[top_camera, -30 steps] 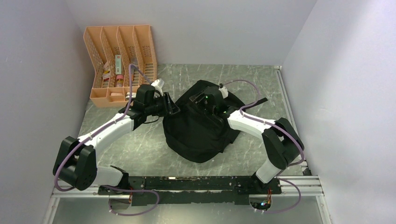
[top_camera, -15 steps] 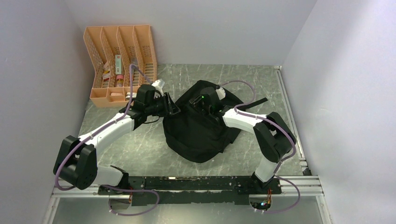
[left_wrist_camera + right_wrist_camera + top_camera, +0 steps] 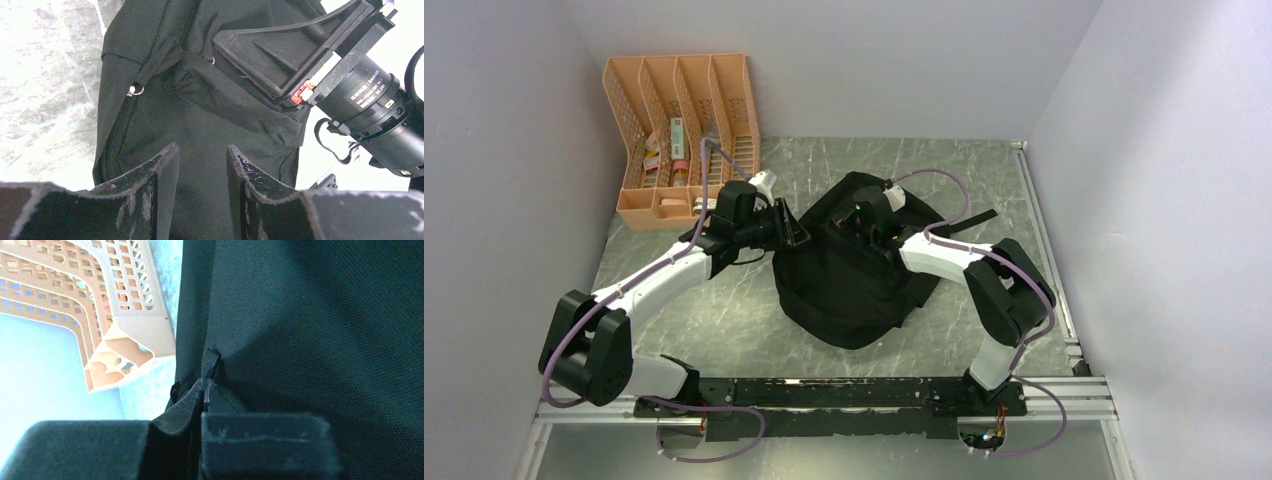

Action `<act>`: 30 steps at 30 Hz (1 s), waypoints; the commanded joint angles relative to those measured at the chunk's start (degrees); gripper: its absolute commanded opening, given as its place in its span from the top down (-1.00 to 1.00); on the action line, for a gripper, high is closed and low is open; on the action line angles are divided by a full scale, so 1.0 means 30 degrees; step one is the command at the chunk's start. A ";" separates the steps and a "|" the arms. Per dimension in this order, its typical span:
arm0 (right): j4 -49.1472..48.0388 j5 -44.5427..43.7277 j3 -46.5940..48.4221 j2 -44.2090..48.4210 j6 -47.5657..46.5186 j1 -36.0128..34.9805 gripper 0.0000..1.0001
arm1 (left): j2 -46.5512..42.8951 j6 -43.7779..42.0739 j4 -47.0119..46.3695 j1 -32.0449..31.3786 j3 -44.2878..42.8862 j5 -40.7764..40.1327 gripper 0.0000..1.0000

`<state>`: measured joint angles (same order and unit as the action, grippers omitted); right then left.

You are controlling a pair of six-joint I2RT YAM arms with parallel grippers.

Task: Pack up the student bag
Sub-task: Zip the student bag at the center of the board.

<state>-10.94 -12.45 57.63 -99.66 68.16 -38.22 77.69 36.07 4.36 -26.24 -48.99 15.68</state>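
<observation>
Bag [image 3: 849, 285] lies centre frame on surface [image 3: 724, 315]. R gripper [image 3: 202, 387] pinched shut on bag tab [image 3: 210, 360]. L gripper [image 3: 200, 152] part open, empty, at bag's left edge. Organiser [image 3: 679, 130], upper left, holds items. Prob. early stage: opening bag, nothing seen packed, inside hidden.

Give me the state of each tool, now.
Left tool: open, empty, facing the student bag.
Right tool: closed, pinching a fabric tab on the student bag.
</observation>
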 commanded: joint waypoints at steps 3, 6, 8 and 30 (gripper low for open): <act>-0.2073 -0.0541 -0.0722 0.0934 -0.1550 0.0061 1.00 | 0.0103 0.0770 -0.0437 0.0192 -0.0400 -0.0028 0.11; -0.3661 -0.0149 -0.1461 0.1437 -0.2617 0.0081 1.00 | 0.0197 0.1710 -0.0276 0.0286 -0.0577 -0.0306 0.10; -0.4573 0.0236 -0.1919 0.1726 -0.3096 0.0098 1.00 | 0.0316 0.2646 -0.0375 0.0379 -0.0681 -0.0180 0.10; -0.1087 -0.0175 -0.1181 0.2721 -0.3651 0.0107 0.30 | 0.1375 0.4674 0.0039 0.0368 -0.2331 -0.0139 0.06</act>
<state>-22.46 -9.87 50.04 -90.78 56.55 -37.95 82.78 50.39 3.38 -25.58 -55.75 16.05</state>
